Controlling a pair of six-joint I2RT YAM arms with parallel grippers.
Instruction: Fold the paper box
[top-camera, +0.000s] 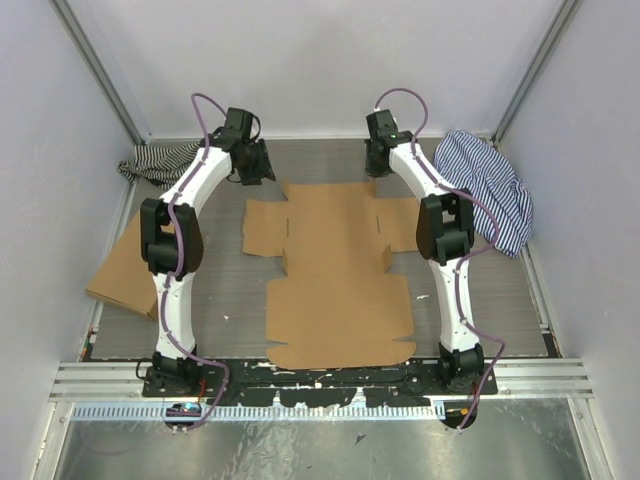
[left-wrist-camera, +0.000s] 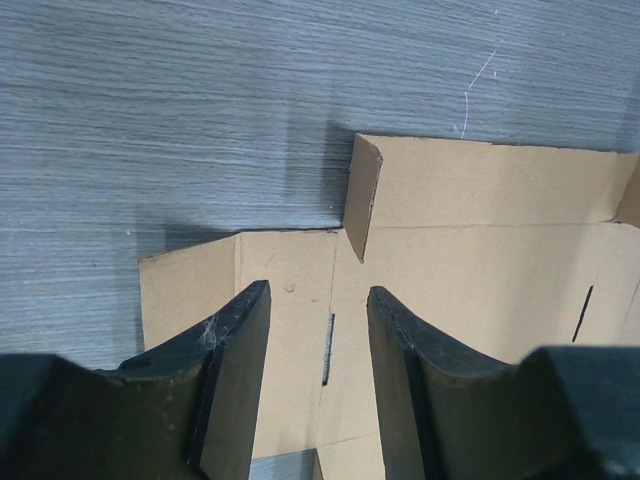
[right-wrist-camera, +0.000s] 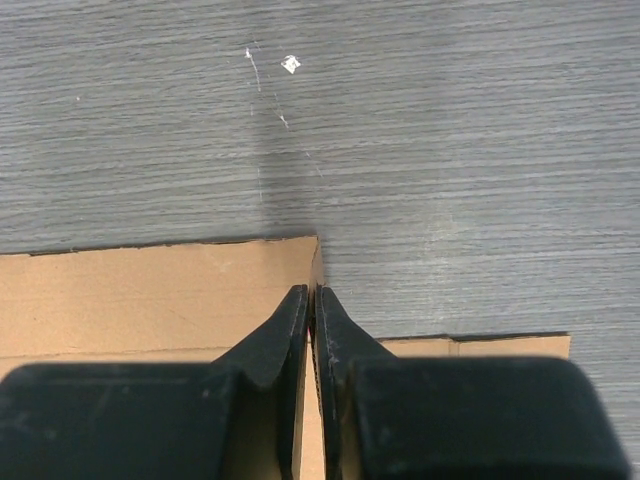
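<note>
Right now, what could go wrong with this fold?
1. Right pincer looks shut on a thin corner tab of the paper box; pulling could tear or crease it.
2. Left pincer is open over the side flap; nothing pins the sheet, so it may slide when pulled.

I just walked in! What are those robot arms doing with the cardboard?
They are starting to fold the paper box, which lies mostly flat on the table. The left gripper is open above its far left corner, where one small flap stands up. The right gripper is shut at the far right corner, seemingly pinching a flap edge.
</note>
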